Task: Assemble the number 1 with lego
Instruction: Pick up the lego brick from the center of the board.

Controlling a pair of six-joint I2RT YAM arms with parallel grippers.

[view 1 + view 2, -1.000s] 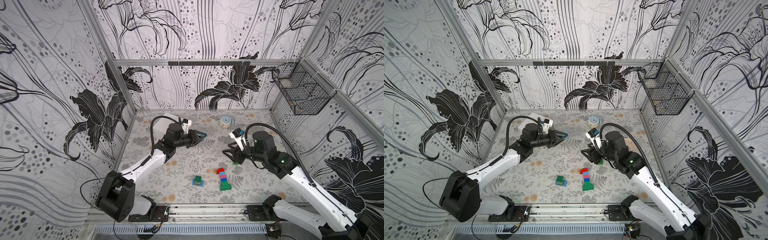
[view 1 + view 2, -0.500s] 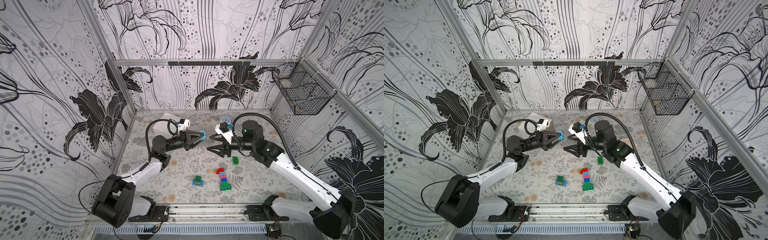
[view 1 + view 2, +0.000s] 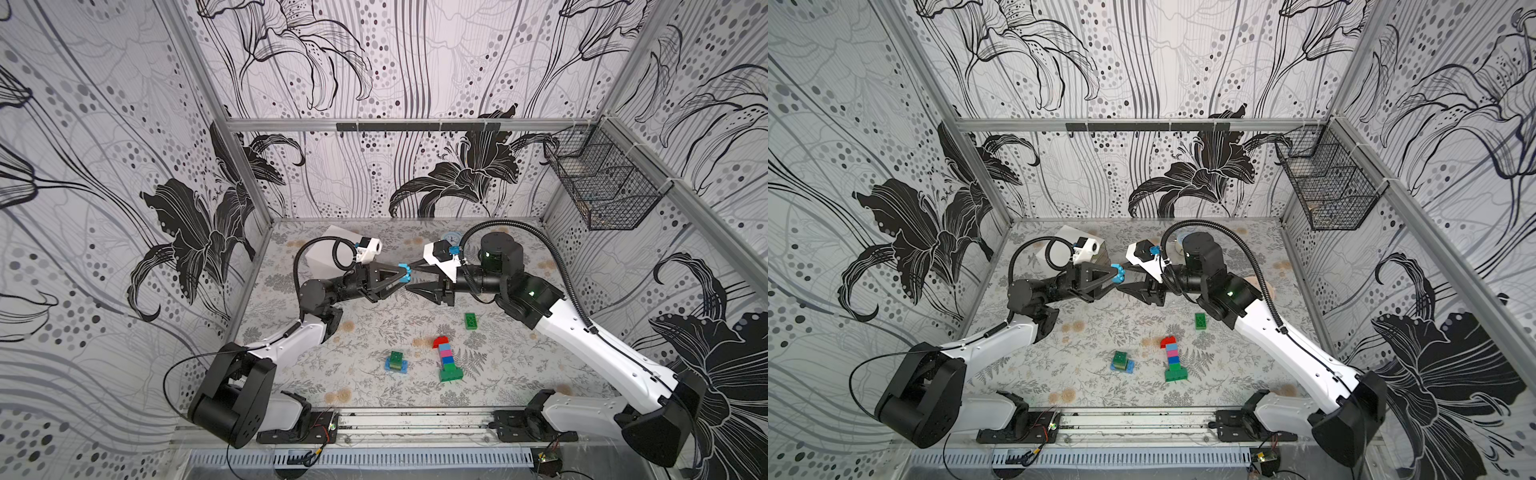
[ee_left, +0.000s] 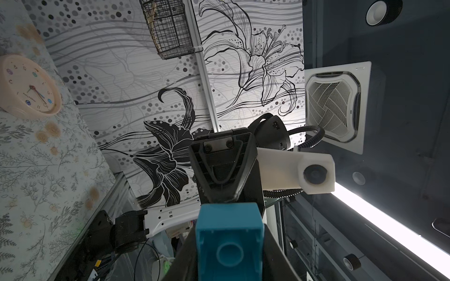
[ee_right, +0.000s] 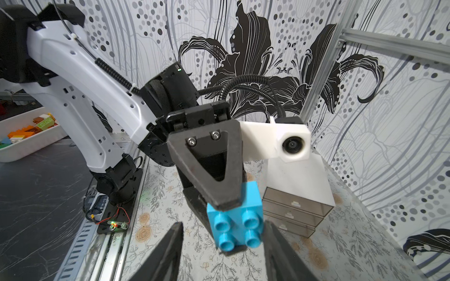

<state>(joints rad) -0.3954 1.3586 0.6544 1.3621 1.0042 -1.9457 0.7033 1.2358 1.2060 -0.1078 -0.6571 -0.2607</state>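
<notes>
Both arms have swung together over the counter: left jaws clench a light blue brick in midair, studs outward, while right jaws flank it unclosed, apparently for a handover toward the half-built numeral.

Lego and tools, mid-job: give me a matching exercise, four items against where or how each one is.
Things
1. light blue brick
2. lone dark green brick
3. green-on-blue pair
4. right tool

States
A. on the table, on the left arm's side of the red-topped column
B. open, one finger on each side of a brick
C. clamped in the left tool, off the table
D. alone on the table, close to the right arm

Pairs: 1-C, 2-D, 3-A, 4-B
</notes>
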